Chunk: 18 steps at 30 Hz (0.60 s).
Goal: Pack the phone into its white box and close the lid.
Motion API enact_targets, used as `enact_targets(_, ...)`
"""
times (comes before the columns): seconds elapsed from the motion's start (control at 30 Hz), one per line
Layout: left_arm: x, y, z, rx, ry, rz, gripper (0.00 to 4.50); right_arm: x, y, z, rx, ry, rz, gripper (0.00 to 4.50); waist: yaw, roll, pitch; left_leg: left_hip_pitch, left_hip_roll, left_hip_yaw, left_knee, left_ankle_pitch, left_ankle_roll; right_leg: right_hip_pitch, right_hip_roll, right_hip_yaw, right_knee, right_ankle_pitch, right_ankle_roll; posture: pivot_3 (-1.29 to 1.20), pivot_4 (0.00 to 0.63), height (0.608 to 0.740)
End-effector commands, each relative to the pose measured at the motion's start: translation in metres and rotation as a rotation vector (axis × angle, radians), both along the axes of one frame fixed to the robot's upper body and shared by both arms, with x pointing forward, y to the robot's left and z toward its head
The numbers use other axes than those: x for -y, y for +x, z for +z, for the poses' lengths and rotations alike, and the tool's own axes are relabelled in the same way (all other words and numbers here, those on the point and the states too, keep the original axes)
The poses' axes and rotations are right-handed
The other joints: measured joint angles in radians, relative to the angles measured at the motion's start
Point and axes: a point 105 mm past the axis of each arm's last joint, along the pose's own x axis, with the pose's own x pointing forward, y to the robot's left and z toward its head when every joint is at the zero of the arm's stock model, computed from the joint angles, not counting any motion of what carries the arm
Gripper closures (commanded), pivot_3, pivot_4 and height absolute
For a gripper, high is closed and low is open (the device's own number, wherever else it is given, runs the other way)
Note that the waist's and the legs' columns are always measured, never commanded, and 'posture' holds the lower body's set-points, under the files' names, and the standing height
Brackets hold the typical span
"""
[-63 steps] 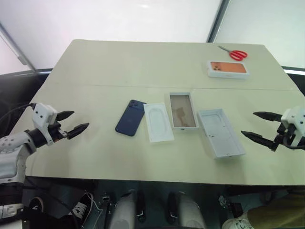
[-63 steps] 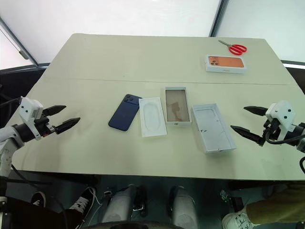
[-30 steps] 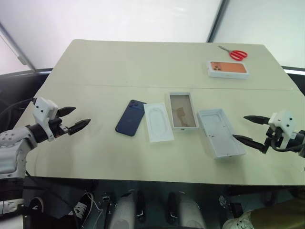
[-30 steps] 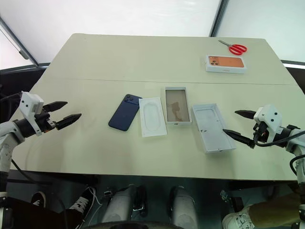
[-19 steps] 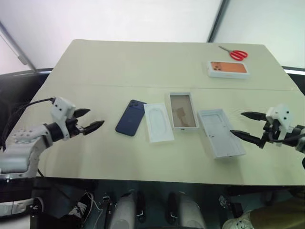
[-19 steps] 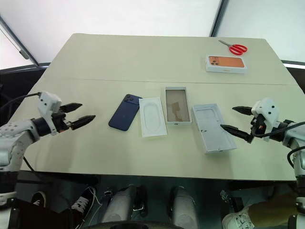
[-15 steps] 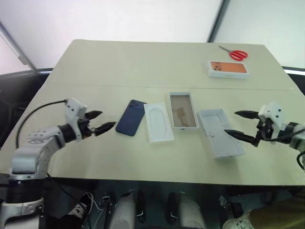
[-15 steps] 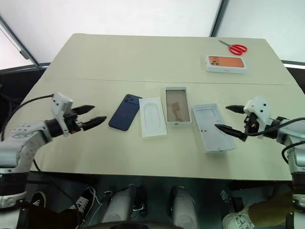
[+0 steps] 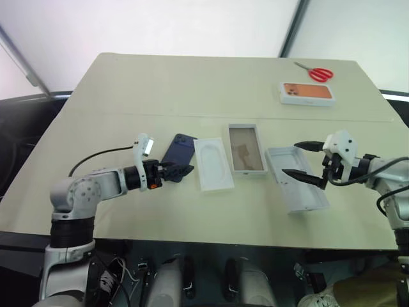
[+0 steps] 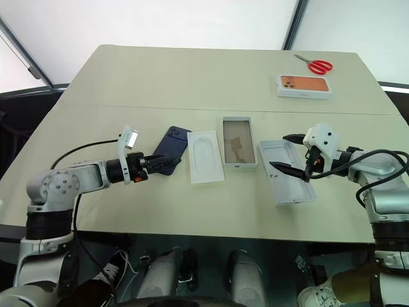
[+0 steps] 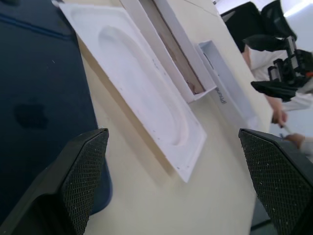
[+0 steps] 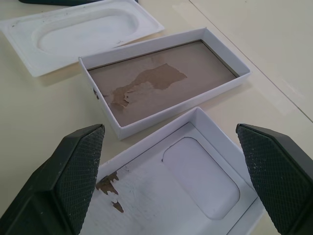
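From my remote seat, left gripper (image 9: 181,171) was spread wide w/ nothing in it, tips right at the near end of the phone (image 9: 177,151). Phone lay flat on the table (image 9: 160,89), just beside the white insert (image 9: 213,164). Next over was the white box (image 9: 245,149), brown floor showing, then the lid (image 9: 297,179) inside-up. Right gripper (image 9: 296,160) was wide open too, hanging over the lid. Orange-phone box (image 9: 307,93) & scissors (image 9: 313,71) sat far back.

Upper right of the counter (image 9: 160,83): red-handled scissors (image 9: 314,72); below them, orange-phone box (image 9: 307,93). Centre: white recessed insert (image 9: 213,164).
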Motion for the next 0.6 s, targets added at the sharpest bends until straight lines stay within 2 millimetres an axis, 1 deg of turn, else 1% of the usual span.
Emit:
enact_targets(0.03,0.009,-0.006,0.002,-0.056,-0.046,-0.05,0.03,-0.002,-0.001,0.014,0.062,-0.002,0.012,0.01,-0.001,0.0,0.0,0.0,0.0,0.0,0.0,0.0,0.0,0.0,0.0,0.0,0.0,0.0,0.0,0.0,0.15,0.738)
enact_targets(0.2,0.025,-0.01,-0.008,-0.118,-0.082,-0.064,0.03,-0.008,0.0,0.012,0.072,-0.003,0.024,0.01,-0.001,0.0,0.0,0.0,0.0,0.0,0.0,0.0,0.0,0.0,0.0,0.0,0.0,0.0,0.0,0.0,0.15,0.738)
enact_targets(0.3,0.026,-0.007,-0.016,-0.124,-0.039,-0.05,0.03,-0.018,-0.003,0.012,0.074,-0.022,0.069,0.01,-0.002,0.0,0.0,0.0,0.0,0.0,0.0,0.0,-0.001,0.0,0.0,0.0,0.0,0.0,0.0,0.0,0.15,0.738)
enact_targets(0.37,0.026,-0.004,-0.022,-0.148,-0.026,-0.049,0.03,-0.028,-0.009,0.007,0.053,-0.043,0.133,0.01,-0.002,0.0,0.0,0.001,0.0,0.0,0.0,0.0,-0.001,0.0,0.0,0.0,0.0,0.0,0.0,0.0,0.15,0.738)
enact_targets(0.43,0.027,0.0,-0.023,-0.169,-0.047,-0.047,0.03,-0.036,-0.013,0.004,0.048,-0.066,0.188,0.01,-0.001,0.0,0.0,0.001,0.0,0.0,0.0,0.0,-0.001,0.0,0.0,0.0,0.0,0.0,0.0,0.0,0.15,0.738)
enact_targets(0.6,0.029,0.006,-0.02,-0.176,-0.064,-0.041,0.03,-0.041,-0.012,0.006,0.051,-0.064,0.204,0.01,0.001,0.0,0.0,0.001,0.0,0.0,0.0,0.0,-0.001,0.0,0.0,0.0,0.0,0.0,0.0,0.0,0.15,0.738)
